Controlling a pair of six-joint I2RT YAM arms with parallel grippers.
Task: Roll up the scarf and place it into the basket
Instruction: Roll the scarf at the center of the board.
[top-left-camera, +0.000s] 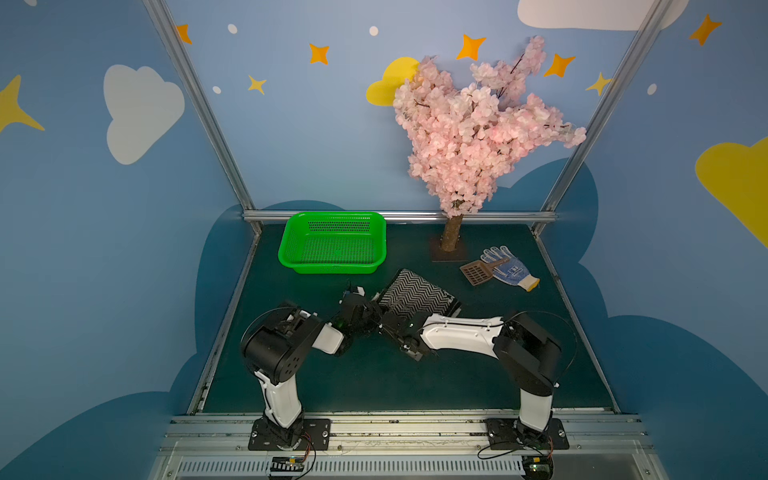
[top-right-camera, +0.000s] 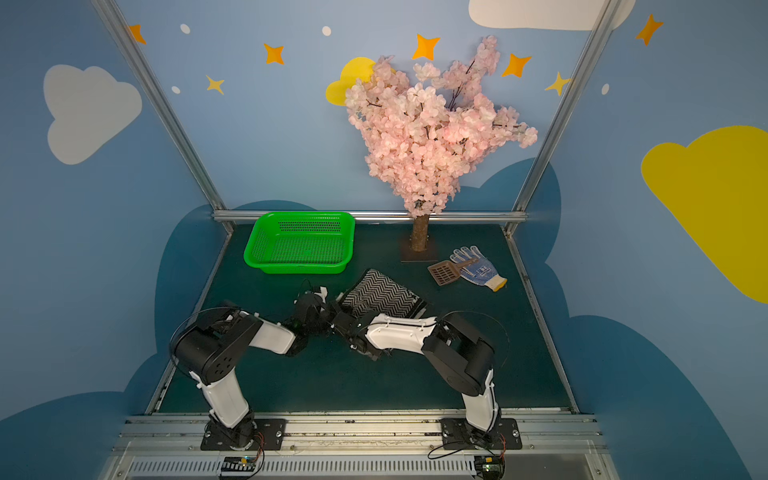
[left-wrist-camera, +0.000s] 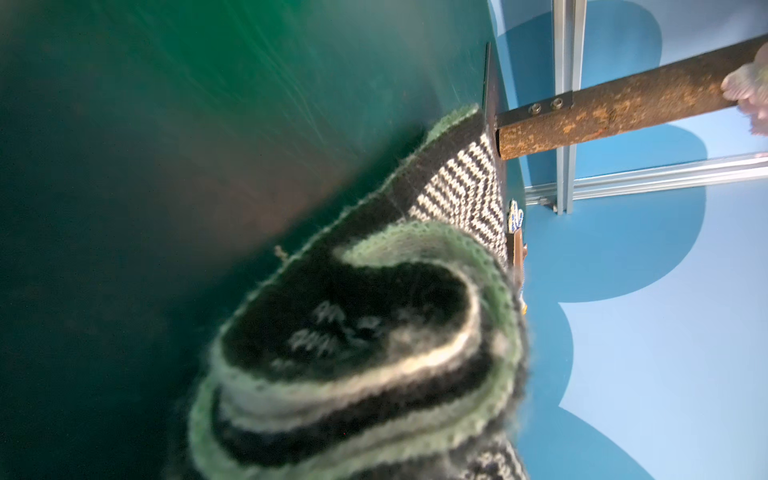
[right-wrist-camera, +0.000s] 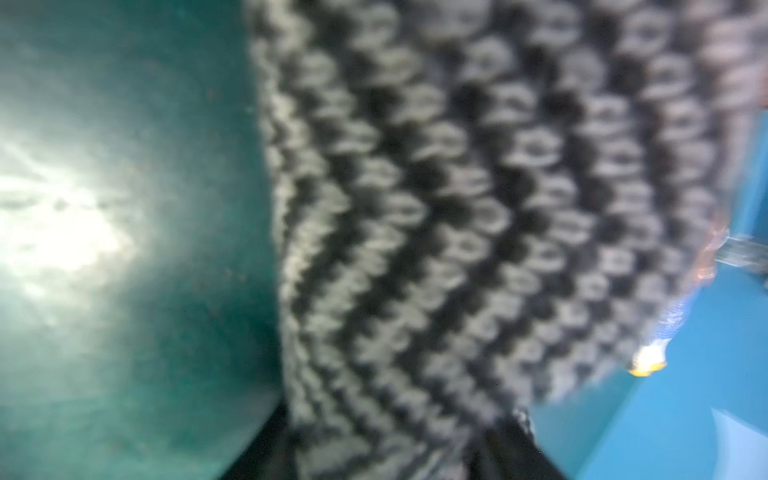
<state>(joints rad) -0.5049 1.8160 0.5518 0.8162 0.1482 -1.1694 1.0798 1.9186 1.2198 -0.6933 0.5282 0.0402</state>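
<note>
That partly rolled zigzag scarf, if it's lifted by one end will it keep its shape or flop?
Likely floppy: the scarf is soft knit, so an unsupported end should sag. Its layers coil loosely in the left wrist view, so it may unroll unless squeezed. Fuzzy yarn probably won't slip.

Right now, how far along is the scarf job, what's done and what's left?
Done: the scarf looks only partly rolled on the table; the left wrist view shows its coiled end. In hand: the left gripper is shut at that end and the right gripper is beside it, its grip hidden. Left: the basket is empty, so the rest of the rolling, the lift and placement remain.
</note>
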